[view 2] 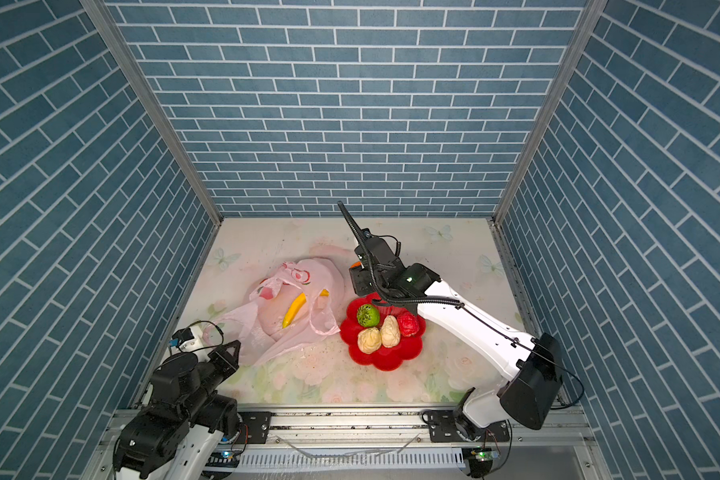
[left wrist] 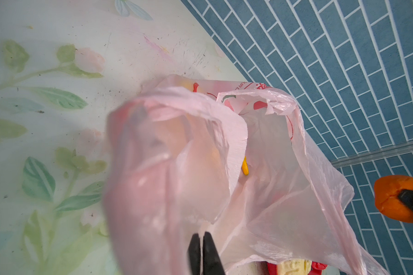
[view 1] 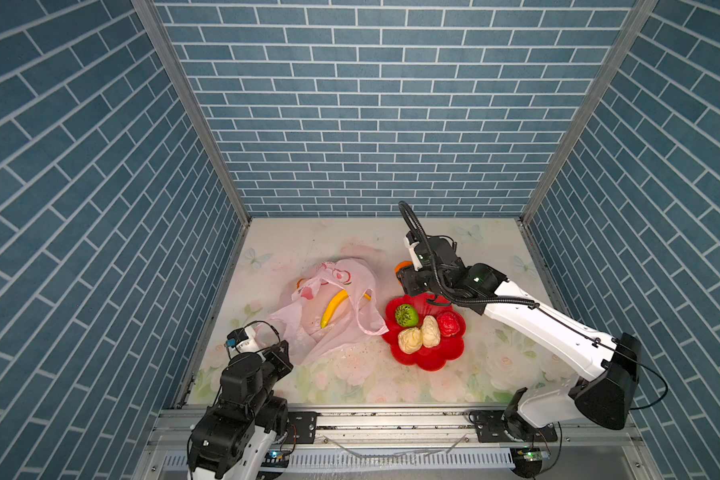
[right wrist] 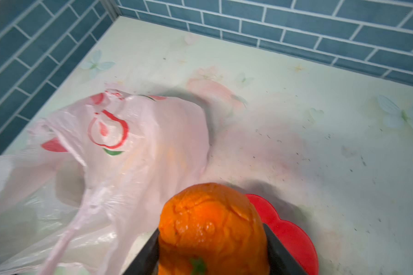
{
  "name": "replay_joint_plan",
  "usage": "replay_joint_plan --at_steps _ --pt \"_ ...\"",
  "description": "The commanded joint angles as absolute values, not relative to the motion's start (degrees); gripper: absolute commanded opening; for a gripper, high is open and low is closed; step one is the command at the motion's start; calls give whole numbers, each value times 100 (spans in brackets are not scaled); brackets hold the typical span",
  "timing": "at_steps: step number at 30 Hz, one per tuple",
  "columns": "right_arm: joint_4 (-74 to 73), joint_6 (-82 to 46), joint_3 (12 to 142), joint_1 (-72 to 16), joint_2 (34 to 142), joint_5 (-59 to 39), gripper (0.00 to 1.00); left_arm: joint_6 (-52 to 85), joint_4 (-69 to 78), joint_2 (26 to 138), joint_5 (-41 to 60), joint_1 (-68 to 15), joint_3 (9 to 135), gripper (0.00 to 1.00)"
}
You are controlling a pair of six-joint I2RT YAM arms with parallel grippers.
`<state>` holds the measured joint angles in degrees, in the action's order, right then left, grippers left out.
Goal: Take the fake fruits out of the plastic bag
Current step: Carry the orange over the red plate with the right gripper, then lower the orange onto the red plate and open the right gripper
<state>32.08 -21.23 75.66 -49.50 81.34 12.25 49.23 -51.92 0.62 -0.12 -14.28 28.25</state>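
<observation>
Claw on the right arm is clamping a round orange toy fruit between its two black fingers, jaws parted by the fruit's width. It is holding the fruit just past the far rim of the red flower-shaped plastic bowl, beside the bag and not in it.

Left claw is sitting fully closed, pinching the film of the thin translucent pale-pink plastic bag at its near left corner.

Bag is lying crumpled on the floral-print tabletop, left of the bowl, with one loop handle reaching just beside the bowl rim. Yellow green-tipped toy banana is lying in the bag mouth between the handles.

Orange patch at the bag's far left edge is probably another fruit, but the film is hiding too much to tell.

Bowl is holding a green round fruit, a cream bumpy fruit touching a second cream bumpy fruit, and a red fruit.
</observation>
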Motion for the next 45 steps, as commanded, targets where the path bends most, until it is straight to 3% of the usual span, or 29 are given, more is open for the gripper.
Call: replay_joint_plan --at_steps 1,19,45 --pt "3031 -2401 7025 -4750 7960 1458 28 4826 -5110 -26 9 -1450 2800 8" --pt "2206 -2845 5879 -4299 8574 1417 28 4817 -5080 -27 80 -1450 2777 8" --pt "1675 -2856 5652 -4192 9425 1462 31 4810 -5062 -27 123 -1455 2763 8"
